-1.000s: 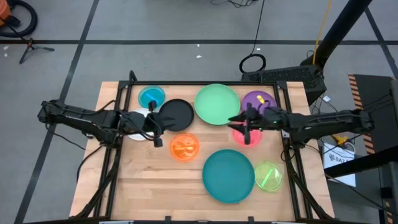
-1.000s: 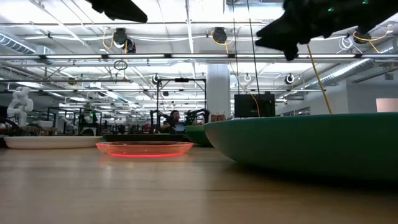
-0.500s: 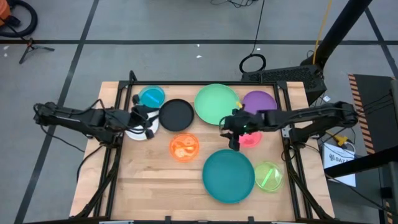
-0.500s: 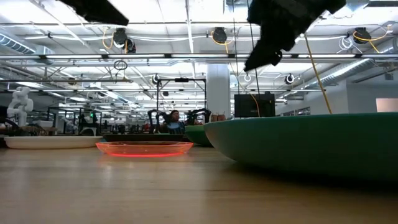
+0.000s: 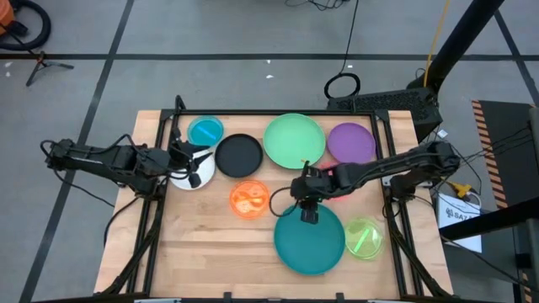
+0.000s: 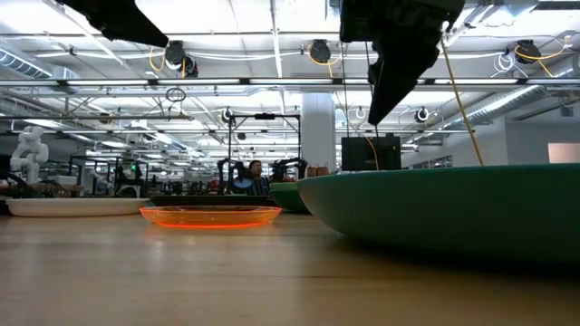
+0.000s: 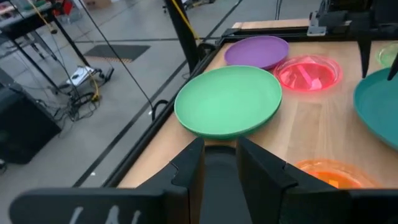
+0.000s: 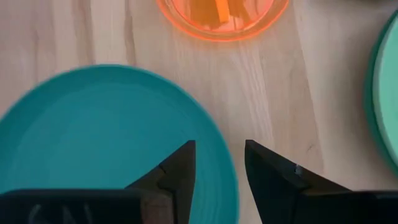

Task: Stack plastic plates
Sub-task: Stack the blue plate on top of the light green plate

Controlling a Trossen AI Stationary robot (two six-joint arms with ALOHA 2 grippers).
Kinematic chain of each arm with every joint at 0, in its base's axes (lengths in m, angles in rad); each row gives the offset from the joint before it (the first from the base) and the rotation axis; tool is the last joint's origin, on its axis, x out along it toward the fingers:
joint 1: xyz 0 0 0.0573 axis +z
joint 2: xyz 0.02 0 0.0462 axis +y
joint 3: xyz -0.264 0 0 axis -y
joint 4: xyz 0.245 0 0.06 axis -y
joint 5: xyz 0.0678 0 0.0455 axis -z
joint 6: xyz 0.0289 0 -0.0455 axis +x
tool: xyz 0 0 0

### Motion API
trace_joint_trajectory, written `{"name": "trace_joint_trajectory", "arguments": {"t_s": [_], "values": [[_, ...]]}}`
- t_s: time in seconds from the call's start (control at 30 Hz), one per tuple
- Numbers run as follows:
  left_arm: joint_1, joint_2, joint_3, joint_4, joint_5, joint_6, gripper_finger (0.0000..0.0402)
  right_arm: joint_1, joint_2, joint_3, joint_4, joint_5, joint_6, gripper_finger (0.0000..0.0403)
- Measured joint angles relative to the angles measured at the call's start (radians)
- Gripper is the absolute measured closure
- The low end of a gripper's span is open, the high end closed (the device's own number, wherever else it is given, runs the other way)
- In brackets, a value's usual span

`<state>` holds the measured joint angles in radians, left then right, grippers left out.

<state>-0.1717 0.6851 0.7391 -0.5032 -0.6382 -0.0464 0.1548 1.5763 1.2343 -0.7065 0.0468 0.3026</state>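
Overhead, largest first:
Teal plate [image 5: 308,238]: lay at the table's [image 5: 210,252] near middle, beside the lime plate [image 5: 365,236].
Light green plate [image 5: 294,140]: far edge, between black plate [image 5: 238,155] and purple plate [image 5: 350,141].
Right gripper [image 5: 306,209]: hovered above the teal plate's rim, fingers narrowly parted, empty.
Left gripper [image 5: 190,165]: over the white plate [image 5: 187,174], fingers slightly apart, empty.

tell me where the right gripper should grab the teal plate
Take the teal plate by its raised rim on the far edge, the side facing the light green plate. The right gripper hangs open there, pointing down, so a straight descent should put one finger inside the rim and one outside. The plate lies flat, so only the rim offers a pinch.
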Motion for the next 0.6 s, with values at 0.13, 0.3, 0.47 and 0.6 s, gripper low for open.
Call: {"name": "trace_joint_trajectory", "arguments": {"t_s": [0.13,0.3,0.47,0.6], "values": [[-0.001,-0.001,0.000,0.002,0.000,0.030,0.0302,0.004,0.037,0.034,-0.032,-0.024,-0.040,0.0273],[0.000,-0.006,0.000,-0.037,0.000,0.021,0.0302,-0.003,0.058,0.035,-0.020,-0.018,-0.053,0.0273],[0.000,-0.006,0.000,-0.045,0.001,0.022,0.0302,-0.023,0.063,0.035,0.025,0.040,-0.054,0.0273],[0.000,-0.007,0.000,-0.045,0.001,0.029,0.0302,-0.052,0.063,0.035,0.103,0.119,-0.058,0.0273]]}}
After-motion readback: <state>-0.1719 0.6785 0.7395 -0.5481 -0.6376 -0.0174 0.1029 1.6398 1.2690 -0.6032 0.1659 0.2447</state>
